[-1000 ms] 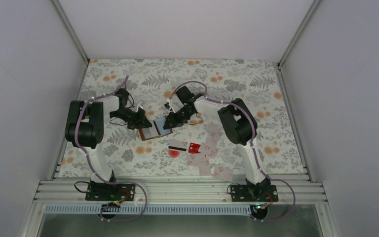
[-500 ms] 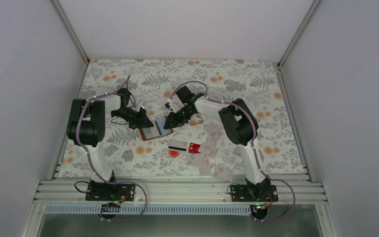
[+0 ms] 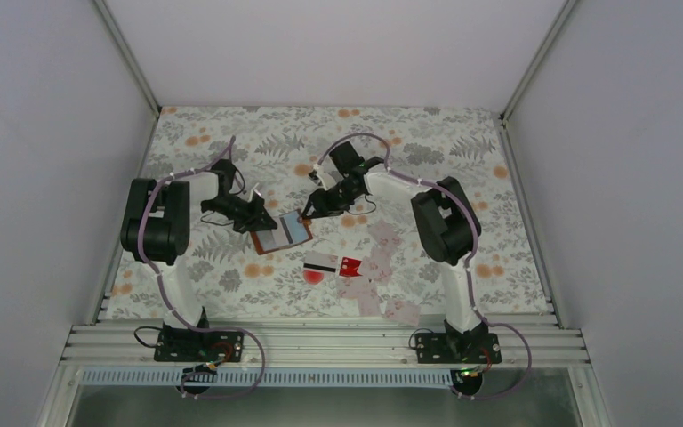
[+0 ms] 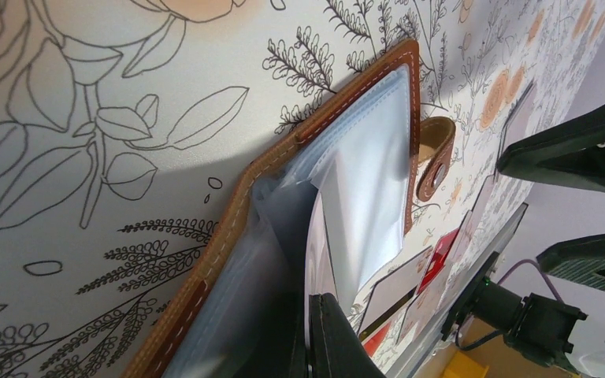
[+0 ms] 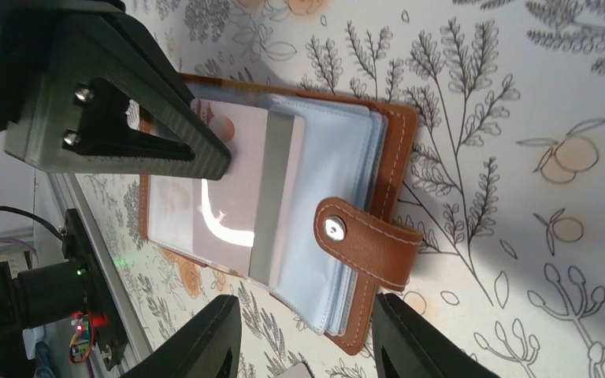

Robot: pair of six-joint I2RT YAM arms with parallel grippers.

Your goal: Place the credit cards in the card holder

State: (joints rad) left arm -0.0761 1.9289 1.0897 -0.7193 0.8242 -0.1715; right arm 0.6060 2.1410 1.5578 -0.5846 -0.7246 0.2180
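Floral tablecloth (image 3: 462, 133) within pale walls (image 3: 338, 53); left claw (image 4: 315, 346) clamped on card holder (image 5: 362, 157), right claw (image 5: 306, 339) apart.

In the top view the scene is lit softly and evenly from above. The walls (image 3: 44, 178) are rendered pale lilac-grey, and only weak shadows are cast on the tablecloth (image 3: 516, 258). In the left wrist view a broad grey shadow is seen across the tablecloth, and the dark foreground at the bottom edge is blurred. In the right wrist view a white curved glare is reflected on the card (image 5: 240, 193) in the card holder (image 5: 400, 150).
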